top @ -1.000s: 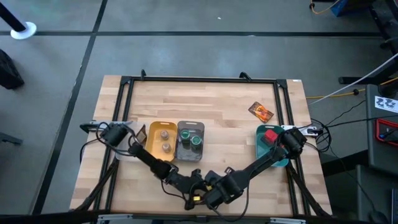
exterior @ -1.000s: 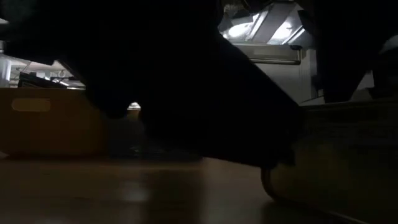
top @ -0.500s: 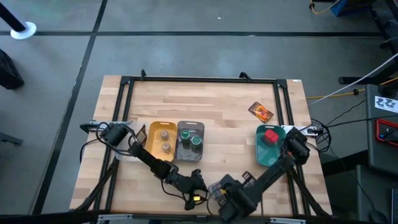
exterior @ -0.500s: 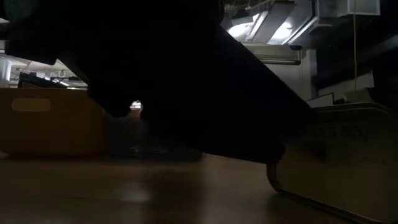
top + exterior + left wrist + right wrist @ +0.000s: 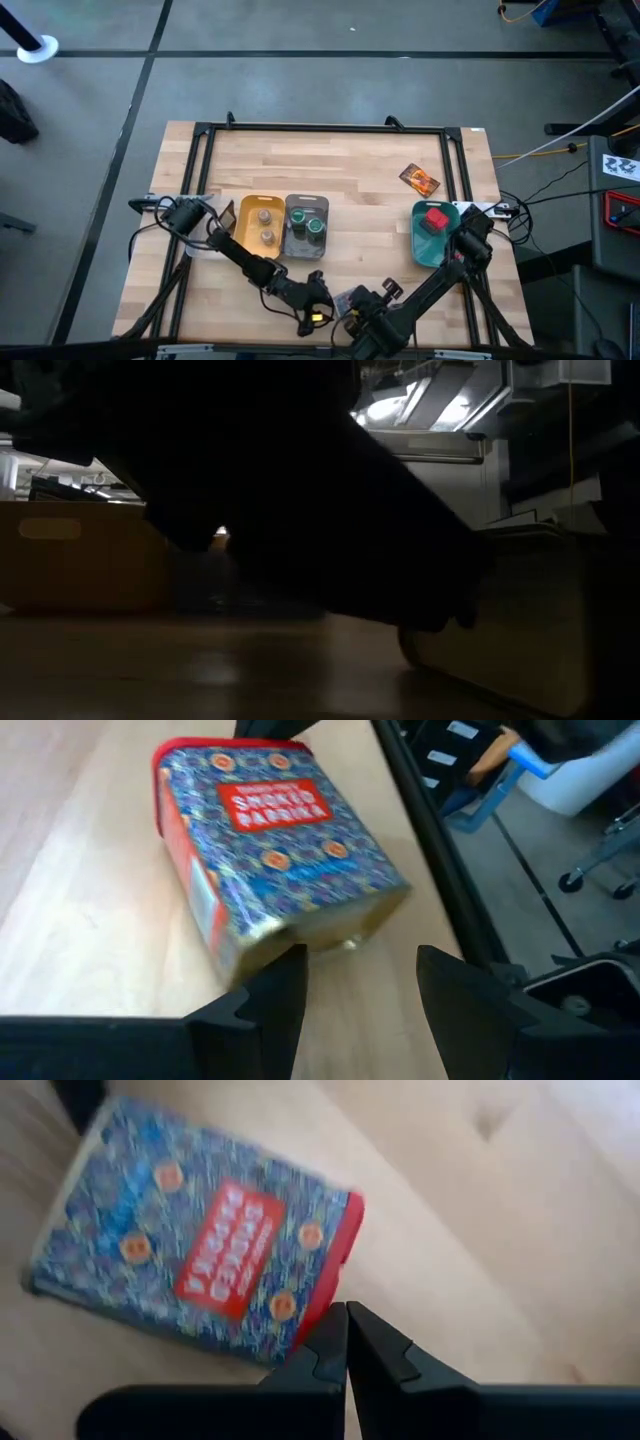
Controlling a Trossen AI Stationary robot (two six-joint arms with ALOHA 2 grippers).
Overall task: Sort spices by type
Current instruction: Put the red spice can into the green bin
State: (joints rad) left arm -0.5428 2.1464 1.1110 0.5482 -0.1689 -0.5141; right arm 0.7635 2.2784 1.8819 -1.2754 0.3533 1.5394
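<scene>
We see both arms brought together at the near edge of the wooden table (image 5: 350, 190). Our left gripper (image 5: 355, 995) has its fingers spread apart and holds nothing; just ahead of its fingertips lies a smoked paprika tin (image 5: 275, 845), on its side on the wood, blue-patterned face up, red end pointing away from the gripper. The tin lies close to the black frame rail (image 5: 430, 860) at the table's edge. Our right gripper (image 5: 347, 1342) is clenched, fingers pressed together on nothing, and its tips sit right at the red end of the same tin (image 5: 190, 1245), approaching it from the opposite side; we cannot tell whether they touch it.

Farther out from both grippers, across the table, a yellow tray (image 5: 246, 232) holds two tan-grey jars (image 5: 265, 225), and the grey tray (image 5: 291, 245) touching it holds two green-lidded jars (image 5: 308, 220). On the right gripper's side, a teal tray (image 5: 422, 250) holds one red box (image 5: 435, 219). Beyond that tray, near the far right corner, a flat brown-orange packet (image 5: 420, 179) lies alone on the wood. The low view is blocked by dark arm parts.
</scene>
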